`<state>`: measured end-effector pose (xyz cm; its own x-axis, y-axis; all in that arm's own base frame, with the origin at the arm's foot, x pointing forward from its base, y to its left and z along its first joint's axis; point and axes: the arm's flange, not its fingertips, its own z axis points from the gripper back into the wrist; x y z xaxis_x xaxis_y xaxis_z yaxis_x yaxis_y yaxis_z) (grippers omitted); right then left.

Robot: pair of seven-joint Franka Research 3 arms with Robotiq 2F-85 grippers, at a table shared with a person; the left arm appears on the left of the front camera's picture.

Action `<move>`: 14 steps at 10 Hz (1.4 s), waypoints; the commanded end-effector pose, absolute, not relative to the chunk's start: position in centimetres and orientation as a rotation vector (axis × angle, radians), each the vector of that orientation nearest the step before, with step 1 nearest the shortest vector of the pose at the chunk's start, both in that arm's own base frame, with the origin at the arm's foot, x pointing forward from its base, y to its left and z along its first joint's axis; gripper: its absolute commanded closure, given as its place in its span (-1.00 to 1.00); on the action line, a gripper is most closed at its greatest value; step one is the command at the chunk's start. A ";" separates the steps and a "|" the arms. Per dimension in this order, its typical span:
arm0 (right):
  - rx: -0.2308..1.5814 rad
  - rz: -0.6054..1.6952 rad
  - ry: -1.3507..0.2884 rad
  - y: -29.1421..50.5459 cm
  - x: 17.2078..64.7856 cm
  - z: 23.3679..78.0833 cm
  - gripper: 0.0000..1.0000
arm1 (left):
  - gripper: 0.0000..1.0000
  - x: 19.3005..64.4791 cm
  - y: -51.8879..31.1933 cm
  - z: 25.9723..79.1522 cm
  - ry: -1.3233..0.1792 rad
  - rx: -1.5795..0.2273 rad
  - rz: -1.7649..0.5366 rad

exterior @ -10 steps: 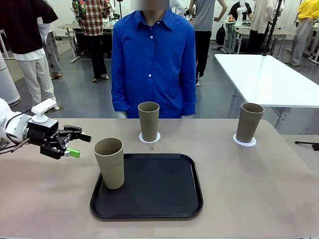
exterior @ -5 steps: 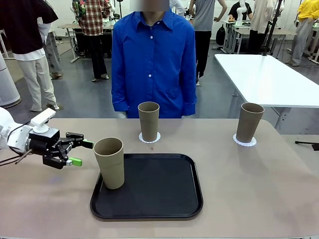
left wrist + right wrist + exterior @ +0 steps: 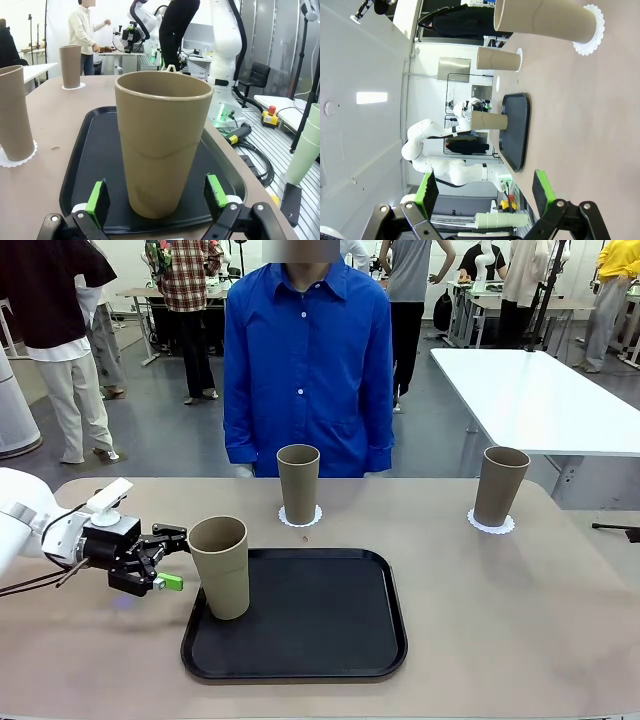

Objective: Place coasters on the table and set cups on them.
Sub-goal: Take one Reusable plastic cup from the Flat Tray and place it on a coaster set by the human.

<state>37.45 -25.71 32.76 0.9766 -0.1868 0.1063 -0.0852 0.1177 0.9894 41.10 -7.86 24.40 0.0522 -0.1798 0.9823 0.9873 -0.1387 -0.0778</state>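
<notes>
Three khaki cups stand on the beige table (image 3: 520, 620). The middle cup (image 3: 298, 483) sits on a white coaster (image 3: 300, 516) in front of the person. Far right, another cup (image 3: 500, 485) rests on its coaster (image 3: 491, 524). The nearest cup (image 3: 220, 565) stands on the black tray's (image 3: 310, 625) left edge. My left gripper (image 3: 172, 560) is open just left of this cup. In the left wrist view the cup (image 3: 162, 145) looms between the green pads (image 3: 97, 197), untouched. My right gripper (image 3: 485, 192) is open and holds nothing, well away from the cup on its coaster (image 3: 545, 20).
A person in a blue shirt (image 3: 305, 360) stands at the table's far edge behind the middle cup. A white rectangular table (image 3: 540, 390) stands beyond the right corner. Bare tabletop lies to the right of the tray and in front of it.
My left gripper has dropped lower and moved slightly right, closer to the cup on the tray. Its jaws stayed open. The cups have not moved.
</notes>
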 end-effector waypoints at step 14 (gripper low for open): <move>1.447 -0.078 -0.215 -25.7 37.4 32.7 -1.00 | -1.00 42.5 -12.2 20.1 -0.905 -1.277 -1.360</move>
